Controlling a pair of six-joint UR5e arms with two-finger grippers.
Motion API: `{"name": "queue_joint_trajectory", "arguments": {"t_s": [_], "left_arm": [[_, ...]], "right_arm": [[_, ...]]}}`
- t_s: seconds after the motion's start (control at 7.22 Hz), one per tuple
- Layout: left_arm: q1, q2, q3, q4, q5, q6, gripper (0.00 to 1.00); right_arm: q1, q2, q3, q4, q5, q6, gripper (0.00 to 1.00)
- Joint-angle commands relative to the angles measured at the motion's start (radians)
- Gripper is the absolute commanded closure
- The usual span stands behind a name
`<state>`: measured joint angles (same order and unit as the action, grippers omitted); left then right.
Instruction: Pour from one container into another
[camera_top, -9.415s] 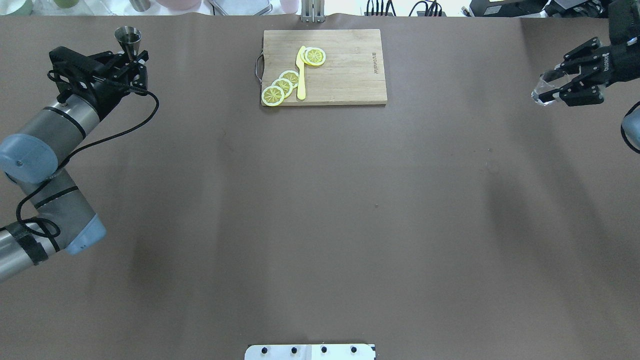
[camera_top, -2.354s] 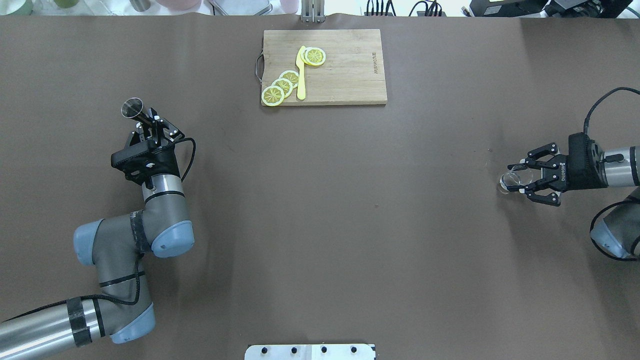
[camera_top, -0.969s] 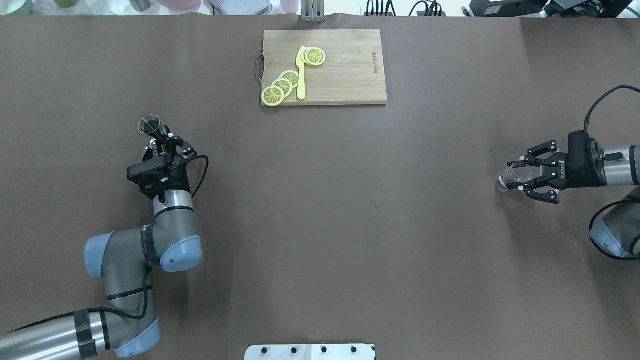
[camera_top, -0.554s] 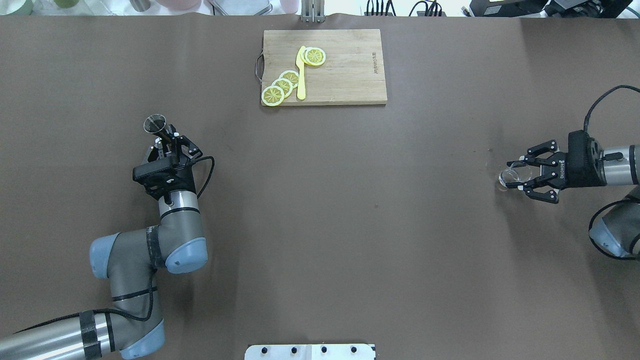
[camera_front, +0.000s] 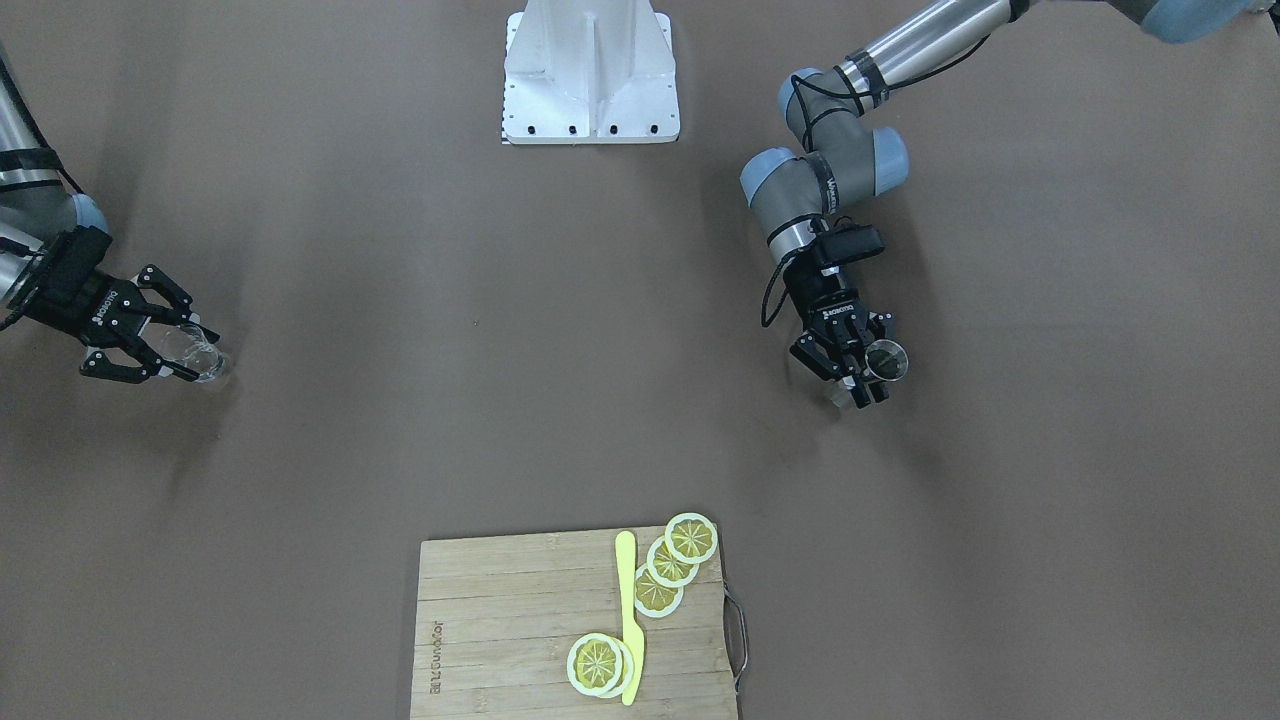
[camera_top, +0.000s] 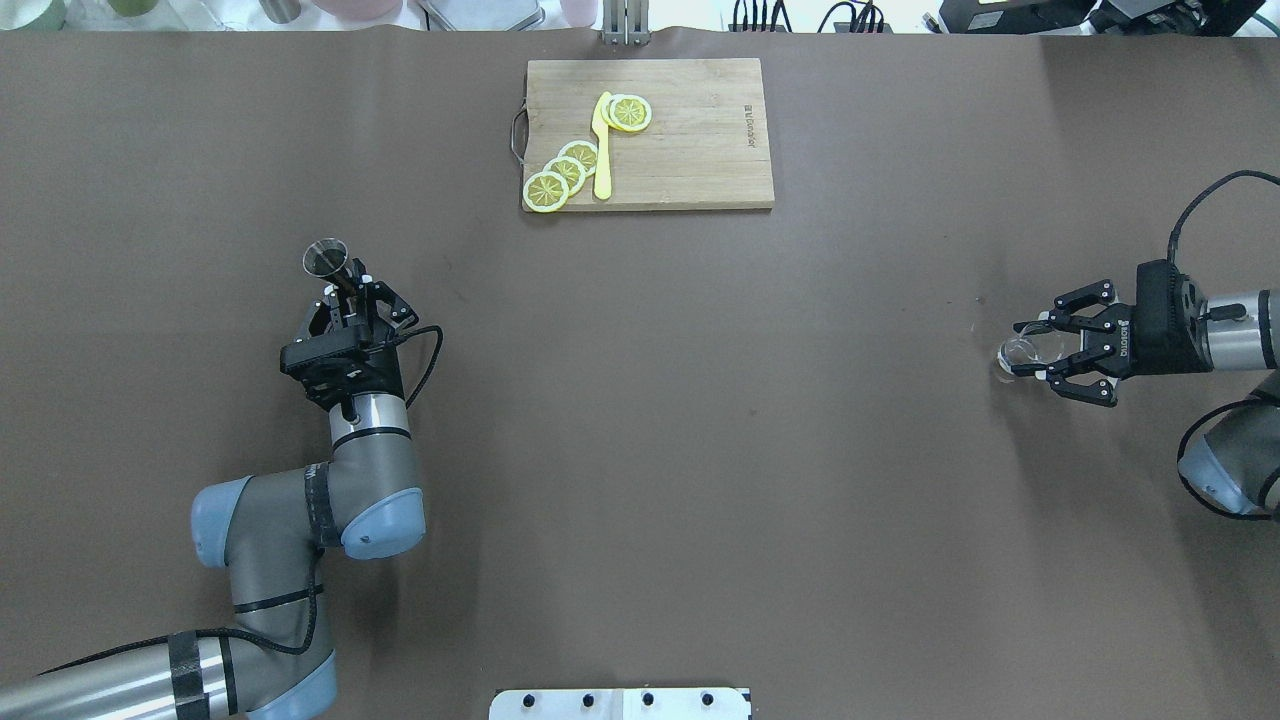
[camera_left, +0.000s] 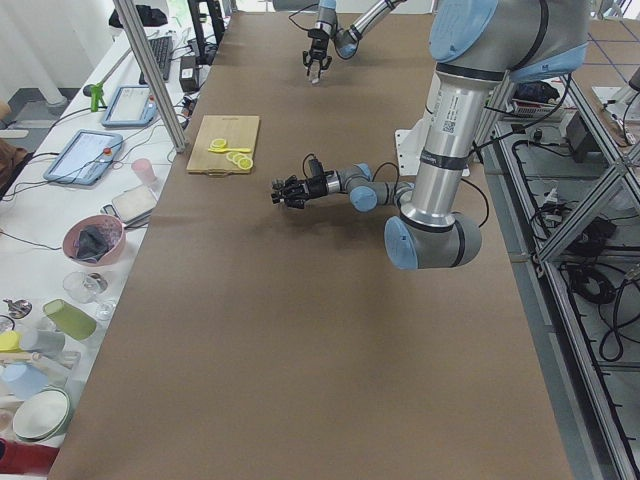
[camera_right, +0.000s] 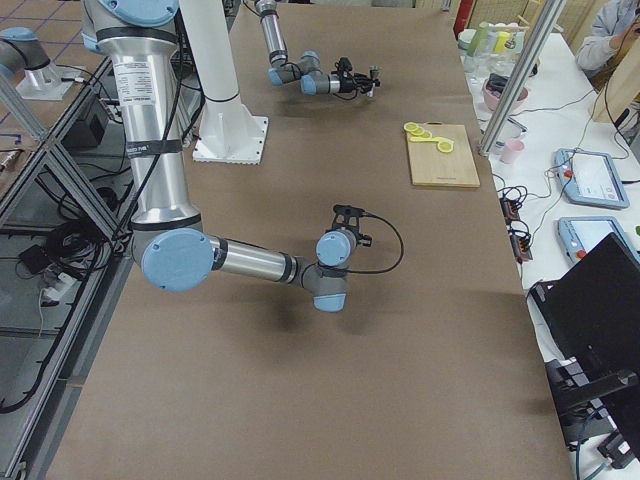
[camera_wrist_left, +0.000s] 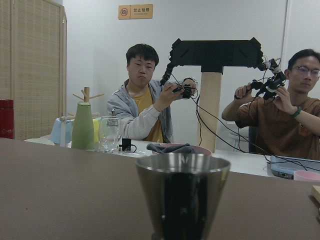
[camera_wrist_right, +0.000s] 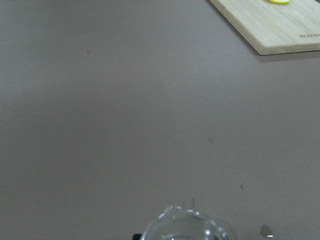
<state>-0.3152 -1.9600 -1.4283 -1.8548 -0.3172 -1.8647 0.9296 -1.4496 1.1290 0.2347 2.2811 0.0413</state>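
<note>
**Overhead view, left to right.** The left gripper (camera_top: 347, 297) is clamped on the waist of a steel jigger (camera_top: 326, 258), which is upright with its mouth up over the table's left half. At the centre of the far edge lies a board (camera_top: 690, 140) with lemon slices (camera_top: 565, 172) and a knife (camera_top: 602, 150). The right gripper (camera_top: 1035, 347) is closed about a glass (camera_top: 1018, 355), low at the table and well apart from the jigger.

**Step, as judged:** the vessels are being brought together. Next, the jigger must reach the glass's rim before it tilts.

**Surface and room:** the table has a plain brown cover (camera_top: 700, 450). A cluttered side bench (camera_left: 40, 215) runs along it, and two seated people (camera_wrist_left: 145, 100) face it.
</note>
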Motion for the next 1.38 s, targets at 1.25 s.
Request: {"name": "queue_joint_trajectory", "arguments": {"t_s": [1.25], "left_arm": [[0.013,0.001,0.014,0.008,0.043,0.016,0.9]], "right_arm": [[0.002,-0.002,0.002,0.002,-0.018,0.018,0.42]]}}
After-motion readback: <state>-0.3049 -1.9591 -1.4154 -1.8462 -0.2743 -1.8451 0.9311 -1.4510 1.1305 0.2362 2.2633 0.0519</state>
